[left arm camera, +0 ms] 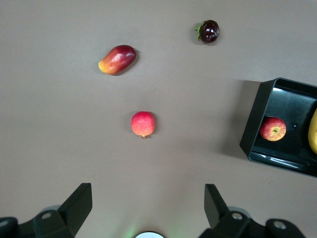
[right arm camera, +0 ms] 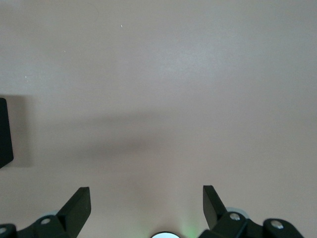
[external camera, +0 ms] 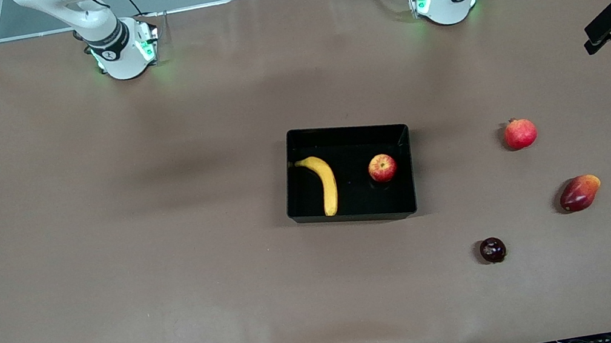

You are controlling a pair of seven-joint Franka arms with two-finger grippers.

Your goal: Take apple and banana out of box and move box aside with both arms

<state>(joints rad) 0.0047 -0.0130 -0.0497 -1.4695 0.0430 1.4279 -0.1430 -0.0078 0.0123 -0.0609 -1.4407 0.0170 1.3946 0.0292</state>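
A black box [external camera: 341, 132] is set near the middle of the worktop [external camera: 111, 257]. A banana [external camera: 324, 182] and an apple [external camera: 382, 168] are lying inside it, apart from each other, the apple toward the left arm's end. A pomegranate [external camera: 520, 133], a mango [external camera: 579, 193] and a dark round fruit [external camera: 492, 250] are spread over the worktop toward the left arm's end. The left gripper [left arm camera: 148, 208] is held high over that spread, jaws wide open and empty. The right gripper [right arm camera: 147, 207] is held over bare worktop, jaws likewise wide open, nothing gripped.

No text, label, brand or number can be read on anything in view.
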